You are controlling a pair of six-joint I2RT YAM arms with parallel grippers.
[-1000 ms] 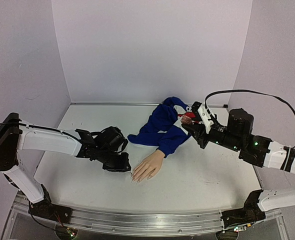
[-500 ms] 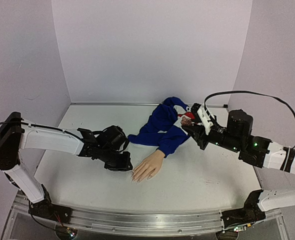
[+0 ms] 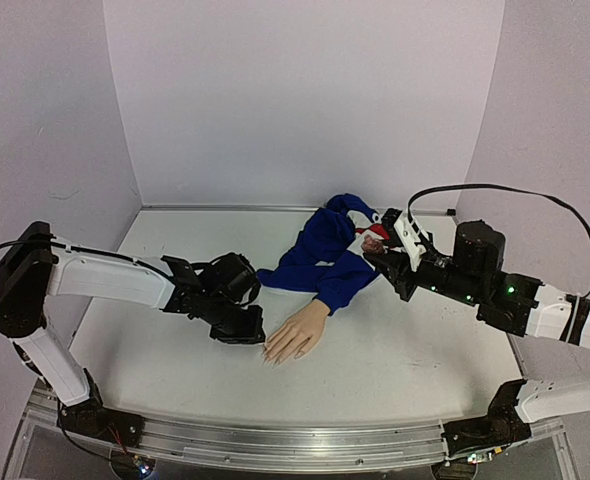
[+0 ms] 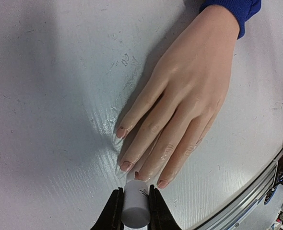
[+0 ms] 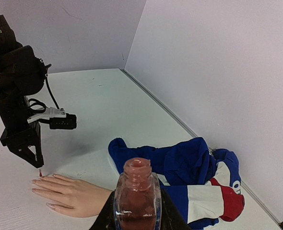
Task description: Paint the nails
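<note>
The beige mannequin hand (image 3: 298, 332) lies palm down on the table, its blue sleeve (image 3: 347, 280) running back to the right. Its nails (image 4: 126, 166) show faint pinkish polish in the left wrist view. My left gripper (image 3: 253, 335) is shut on the white cap (image 4: 134, 207) of the polish brush; the brush tip touches the middle fingertip. The hand also shows in the right wrist view (image 5: 74, 196). My right gripper (image 3: 377, 248) is shut on the open pinkish polish bottle (image 5: 136, 195), held upright above the sleeve.
A blue, white and red garment (image 3: 330, 240) is heaped behind the hand, also in the right wrist view (image 5: 204, 184). White walls close in the back and sides. The metal front rail (image 3: 275, 445) runs along the near edge.
My left gripper has edged slightly toward the fingertips with the brush. The right arm and bottle have hardly moved.
</note>
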